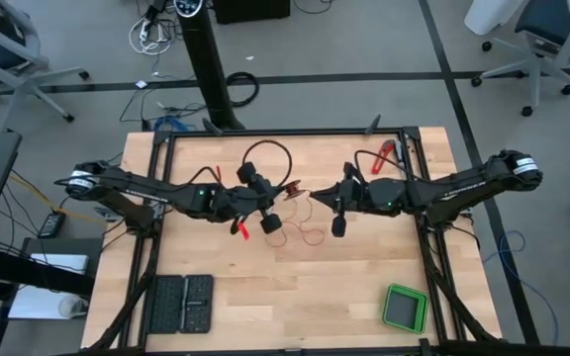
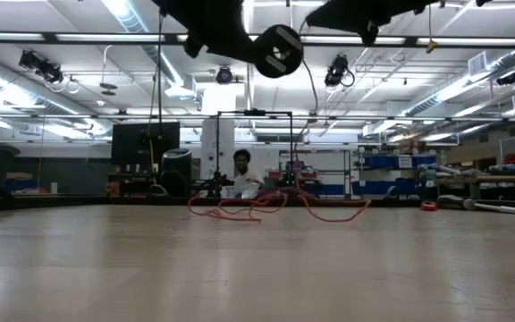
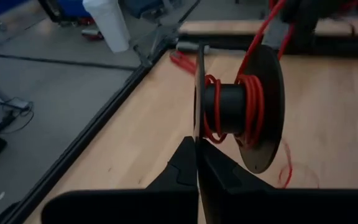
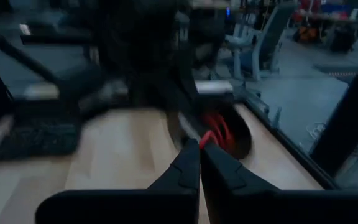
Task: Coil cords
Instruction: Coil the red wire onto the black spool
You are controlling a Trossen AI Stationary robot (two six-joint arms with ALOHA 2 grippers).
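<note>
Cord: thin red wire (image 1: 300, 229), part wound on a spool, the rest trailing in loose loops on the wooden table top near its middle, between the two arms.
Spool: small black plastic reel with two round flanges (image 3: 247, 106), several red turns on its hub; held up off the table.
Left gripper (image 3: 197, 163): fingers clenched on the edge of one flange, carrying the reel above the loose wire.
Right gripper (image 4: 199, 163): fingers pressed together just beside the reel; the red wire runs at its tips, though whether it is pinched I cannot tell.
Step in hand: by my reading, winding is partway, with much wire unwound.
Next move: likely guide the slack wire around the hub, keeping it taut and between the flanges.
Table (image 1: 344, 297): pale wood, black frame.
Nearby: green square box (image 1: 405, 309) at the right front corner, well apart.
</note>
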